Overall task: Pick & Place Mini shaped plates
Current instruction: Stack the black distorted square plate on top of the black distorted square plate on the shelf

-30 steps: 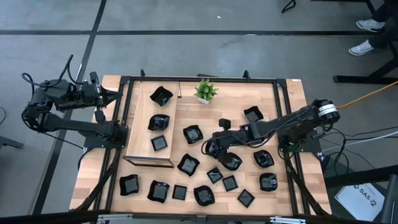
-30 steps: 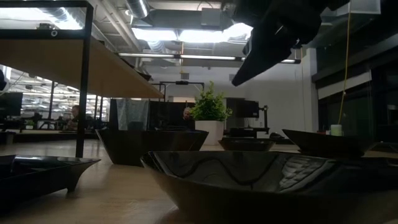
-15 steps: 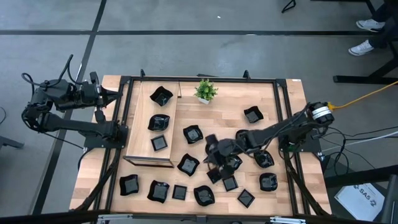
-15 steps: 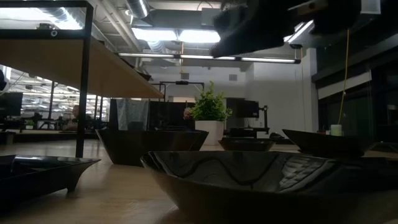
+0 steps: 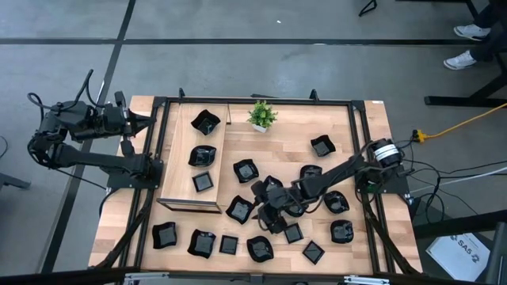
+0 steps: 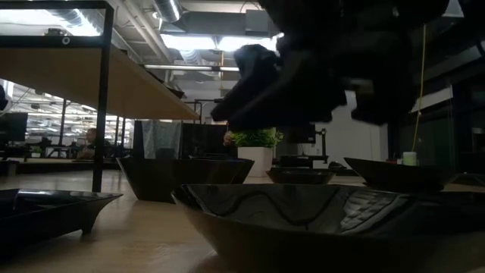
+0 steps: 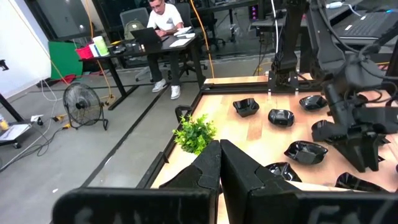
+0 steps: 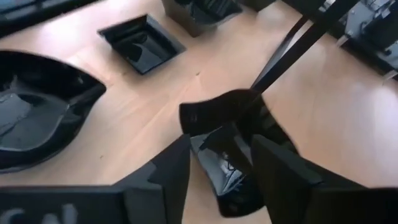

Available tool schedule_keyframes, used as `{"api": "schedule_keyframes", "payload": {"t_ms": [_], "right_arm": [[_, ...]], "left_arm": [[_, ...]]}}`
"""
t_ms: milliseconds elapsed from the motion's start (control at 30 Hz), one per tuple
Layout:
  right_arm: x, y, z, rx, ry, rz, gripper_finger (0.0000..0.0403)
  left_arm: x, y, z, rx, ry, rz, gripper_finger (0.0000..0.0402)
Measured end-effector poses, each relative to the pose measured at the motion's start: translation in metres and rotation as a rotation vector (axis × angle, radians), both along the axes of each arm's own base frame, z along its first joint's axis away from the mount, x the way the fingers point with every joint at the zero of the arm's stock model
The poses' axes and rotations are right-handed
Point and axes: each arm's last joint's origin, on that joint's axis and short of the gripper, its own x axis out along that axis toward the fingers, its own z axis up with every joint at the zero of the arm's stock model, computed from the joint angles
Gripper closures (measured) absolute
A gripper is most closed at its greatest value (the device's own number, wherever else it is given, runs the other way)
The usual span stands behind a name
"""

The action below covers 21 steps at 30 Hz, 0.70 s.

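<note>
- One piece of writing can be made out: a white sheet lying on the floor off the bench's corner, on the right arm's side and well apart from the right end effector, carries dark print that looks like "SA5", though the characters are too small to be sure of.
- The bench, the black dishes and the room behind show no other label, brand, number or sign that can be read.

Even, soft overhead light fills the high view, while the low view is dim and backlit by glaring ceiling lights, leaving the right hand a blurred silhouette.
</note>
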Motion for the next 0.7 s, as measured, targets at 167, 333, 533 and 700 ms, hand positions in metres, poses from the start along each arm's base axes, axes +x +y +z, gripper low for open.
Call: {"api": "schedule_keyframes", "payload": {"t_ms": [167,333,533,700], "right_arm": [[0.001,0.0,-0.016,-0.016,0.046,-0.003,0.0232],[0.002,0.0,-0.02,-0.048,0.042,-0.023,0.0253],[0.002,-0.003,-0.022,-0.089,0.054,-0.072,0.0284],[0.0,-0.003,-0.024,-0.1,0.081,-0.071,0.0301]], "left_arm": [[0.0,0.0,0.0,0.0,0.0,0.0,0.0398],[0.0,0.0,0.0,0.0,0.0,0.0,0.0398],[0.0,0.0,0.0,0.0,0.0,0.0,0.0398],[0.0,0.0,0.0,0.0,0.0,0.0,0.0398]]}}
